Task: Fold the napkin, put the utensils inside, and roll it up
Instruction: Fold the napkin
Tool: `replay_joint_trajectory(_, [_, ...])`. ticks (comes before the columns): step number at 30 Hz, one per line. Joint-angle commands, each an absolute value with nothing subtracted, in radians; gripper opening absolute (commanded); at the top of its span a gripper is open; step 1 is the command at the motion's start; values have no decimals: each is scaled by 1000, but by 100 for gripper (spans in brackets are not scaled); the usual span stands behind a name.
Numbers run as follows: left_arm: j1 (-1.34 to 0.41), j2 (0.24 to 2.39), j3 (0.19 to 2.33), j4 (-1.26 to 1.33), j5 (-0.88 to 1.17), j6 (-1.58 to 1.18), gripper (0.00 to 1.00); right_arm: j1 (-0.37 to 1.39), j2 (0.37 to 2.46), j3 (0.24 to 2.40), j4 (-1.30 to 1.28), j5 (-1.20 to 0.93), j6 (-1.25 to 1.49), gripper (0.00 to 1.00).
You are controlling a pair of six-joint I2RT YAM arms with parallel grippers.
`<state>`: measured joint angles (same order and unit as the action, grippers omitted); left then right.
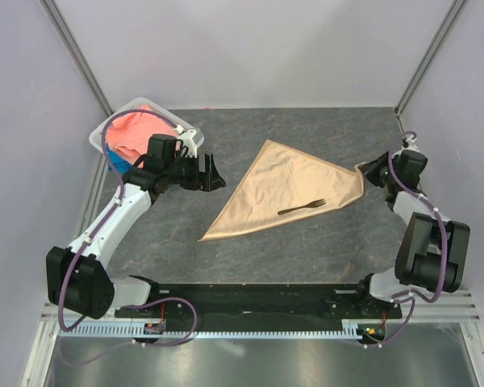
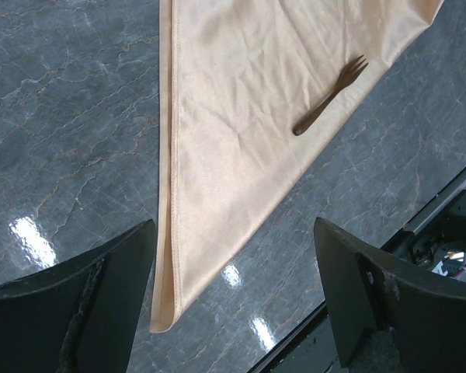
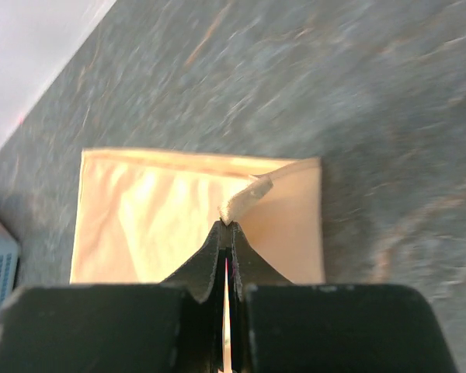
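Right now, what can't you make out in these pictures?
Top view: bin contents, partly covered by the left arm.
Left wrist view: napkin runs off the top edge; far corners unseen.
Right wrist view: fork out of frame; table blurred; right gripper covers the pinched napkin corner.
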<state>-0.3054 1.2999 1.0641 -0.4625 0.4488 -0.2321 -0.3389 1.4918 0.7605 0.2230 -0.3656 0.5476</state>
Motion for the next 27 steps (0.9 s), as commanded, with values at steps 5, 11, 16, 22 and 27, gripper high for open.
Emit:
replay_joint_trajectory(5, [-308, 1302, 1074, -440, 477, -206, 89, -96, 1407, 706, 187, -327, 526, 0])
replay_joint_trajectory(11, [-308, 1298, 1074, -440, 482, -207, 89, 93, 1387, 683, 198, -270, 587, 0])
replay_joint_trajectory(16, [-308, 1295, 1074, -440, 480, -207, 89, 211, 1397, 676, 235, -232, 641, 0])
replay_joint_trajectory(22, [-308, 1287, 1072, -442, 480, -207, 89, 308, 1436, 667, 281, -207, 684, 0])
replay_joint_trajectory(27, [-310, 1284, 1074, -439, 483, -207, 89, 367, 1460, 676, 296, -186, 716, 0])
